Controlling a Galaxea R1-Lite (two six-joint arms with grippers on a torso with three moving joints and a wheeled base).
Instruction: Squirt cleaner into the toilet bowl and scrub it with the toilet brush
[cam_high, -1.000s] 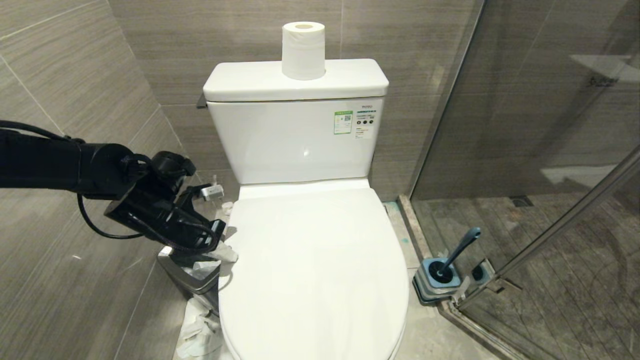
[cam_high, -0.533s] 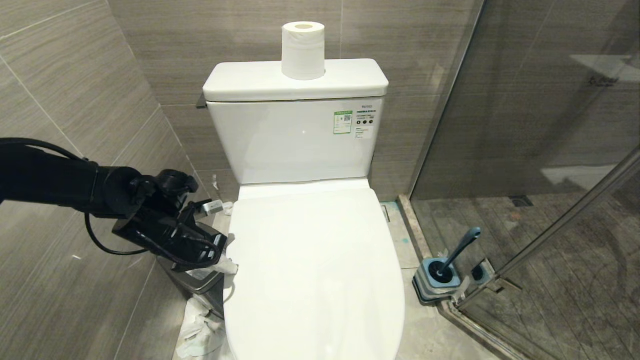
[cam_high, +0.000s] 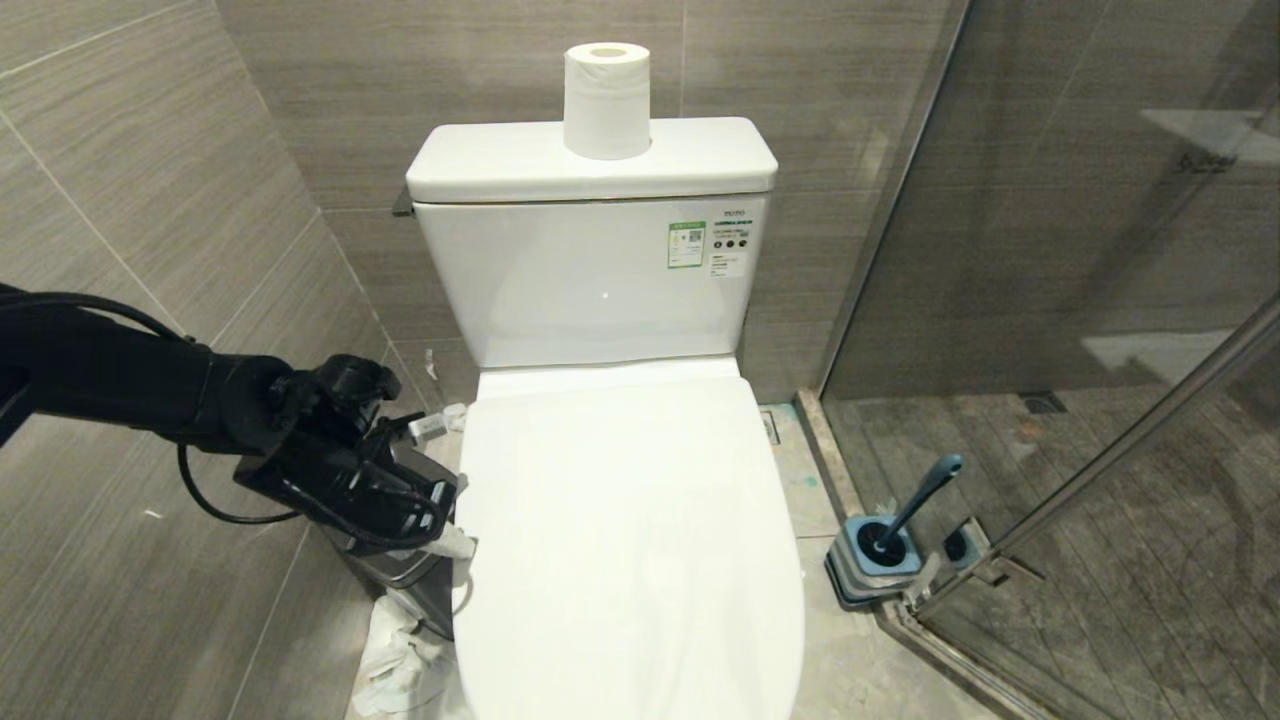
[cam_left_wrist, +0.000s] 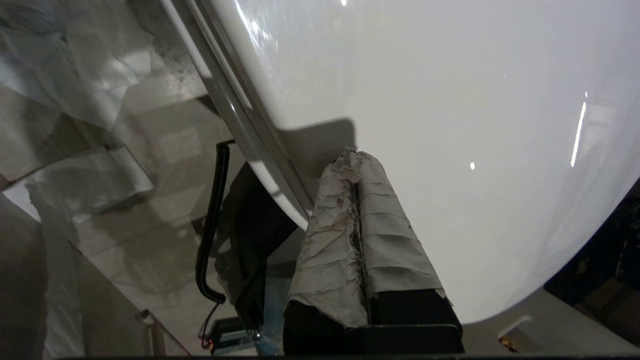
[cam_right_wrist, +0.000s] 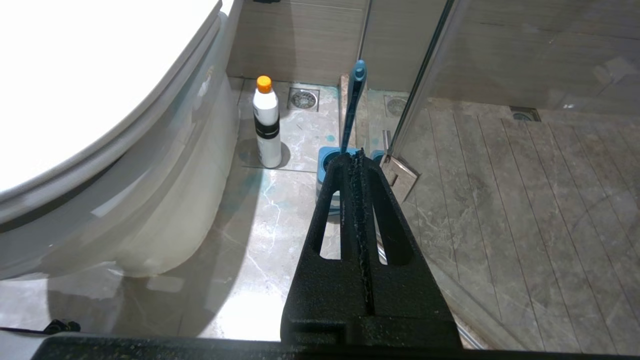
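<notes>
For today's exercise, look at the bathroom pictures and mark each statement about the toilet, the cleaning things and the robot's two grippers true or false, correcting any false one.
1. The toilet lid is down. True.
2. The toilet brush is in the right gripper. False: it stands in its holder on the floor, and that gripper is shut on nothing.
3. The cleaner stands on the tank. False: it stands on the floor beside the toilet; a toilet paper roll is on the tank.
4. The left gripper is shut, at the lid's left edge. True.
5. The cleaner's cap is orange. True.
</notes>
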